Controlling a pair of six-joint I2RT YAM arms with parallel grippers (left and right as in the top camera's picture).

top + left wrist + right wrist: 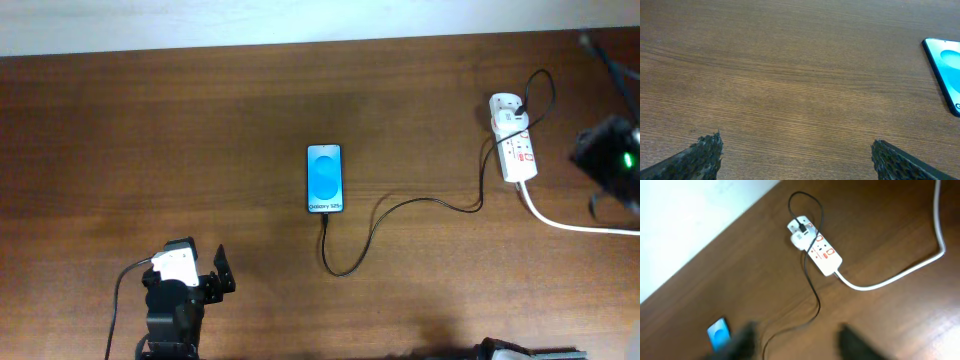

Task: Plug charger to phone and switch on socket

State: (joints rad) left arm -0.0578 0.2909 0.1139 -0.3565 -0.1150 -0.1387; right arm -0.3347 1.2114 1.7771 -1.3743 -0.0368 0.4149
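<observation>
The phone [325, 179] lies flat mid-table, its cyan-blue screen lit. It also shows in the left wrist view [946, 74] and the right wrist view [718, 334]. The charger cable [400, 208] runs from the phone's near end in a loop to the socket [514, 138], a white power strip at the right with red-marked switches [816, 247]. The cable's tip sits at the phone's bottom edge. My left gripper [796, 155] is open and empty, near the front left, apart from the phone. My right gripper [797, 342] is open, blurred, raised high over the table at the far right [610, 158].
The strip's thick white cord [575, 225] runs off to the right edge [900, 277]. A white wall band lies beyond the table's far edge [300, 20].
</observation>
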